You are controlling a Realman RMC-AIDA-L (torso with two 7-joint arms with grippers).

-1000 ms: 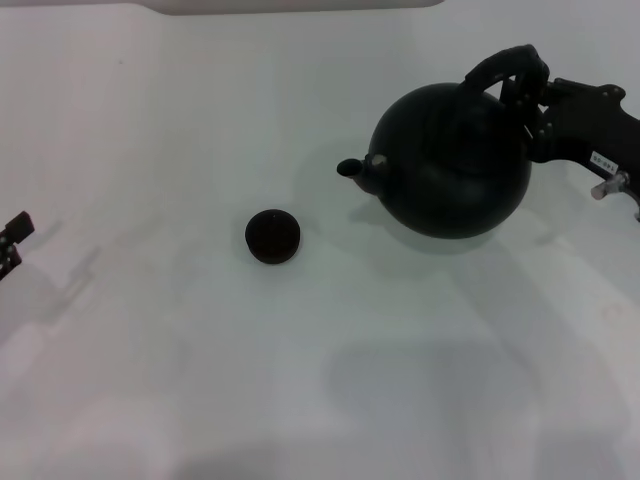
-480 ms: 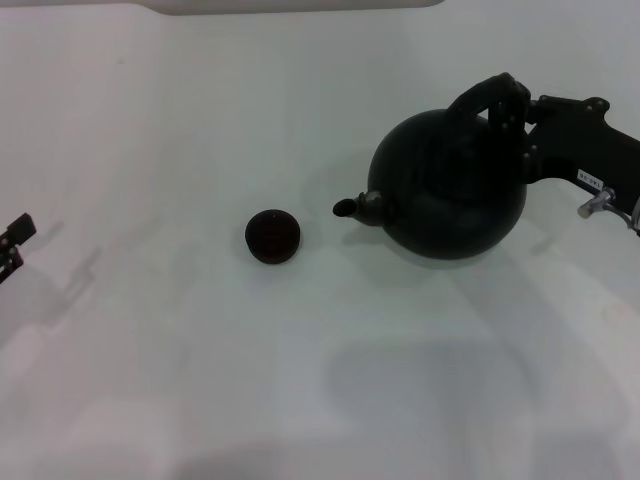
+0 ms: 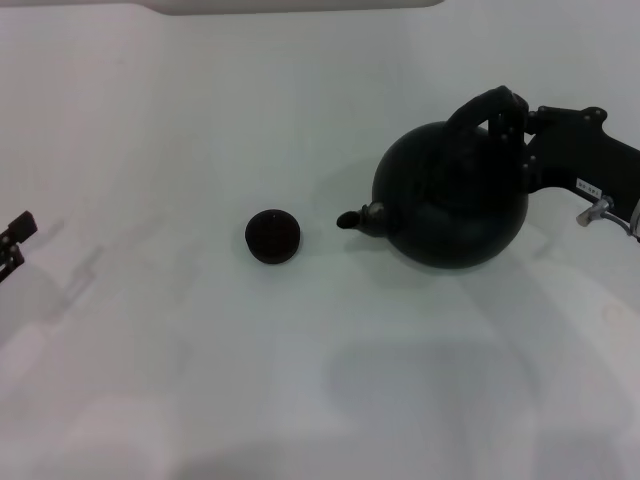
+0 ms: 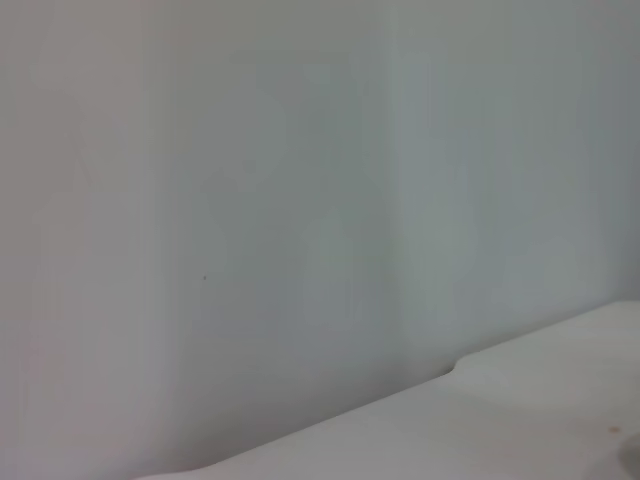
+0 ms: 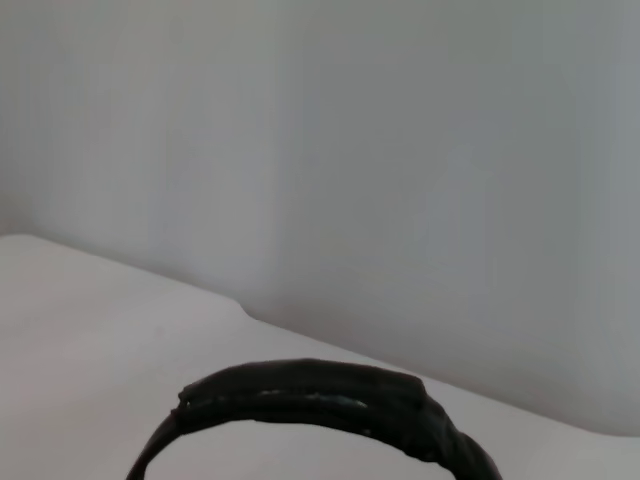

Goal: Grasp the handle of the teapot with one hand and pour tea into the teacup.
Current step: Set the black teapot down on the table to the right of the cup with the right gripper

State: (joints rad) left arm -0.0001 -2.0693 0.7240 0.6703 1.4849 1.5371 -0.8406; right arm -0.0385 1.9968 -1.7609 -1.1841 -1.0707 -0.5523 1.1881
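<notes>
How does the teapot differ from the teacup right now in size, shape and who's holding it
The teapot is far bigger than the teacup. The teapot has a spout and an arched handle; the teacup has neither. The right gripper grips the teapot's handle, while the teacup stands alone and untouched on the table. Both are round and dark.

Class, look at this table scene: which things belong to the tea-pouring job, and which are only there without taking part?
Part of the job: the teapot; its handle, gripped by the right gripper; the teacup, standing apart from the spout.

Not taking part: the left gripper, parked at the table's left edge; the white table itself, which only carries everything.
</notes>
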